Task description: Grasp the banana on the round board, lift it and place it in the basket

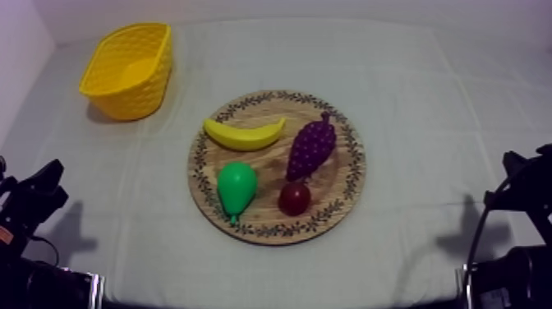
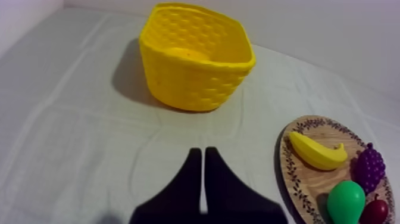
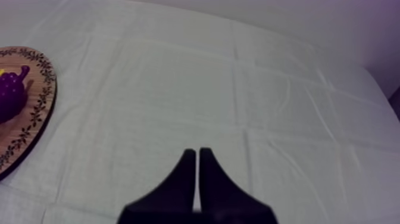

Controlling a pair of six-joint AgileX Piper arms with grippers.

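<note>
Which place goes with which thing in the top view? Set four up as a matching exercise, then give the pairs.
Things:
1. banana
2. pear
3. bunch of grapes
4. yellow basket

Places:
A. off the board, at the table's far left
B. near left part of the board
C. right part of the board, just beyond the small red fruit
D. far left part of the board, lying crosswise

Pairs: 1-D, 2-B, 3-C, 4-A
</note>
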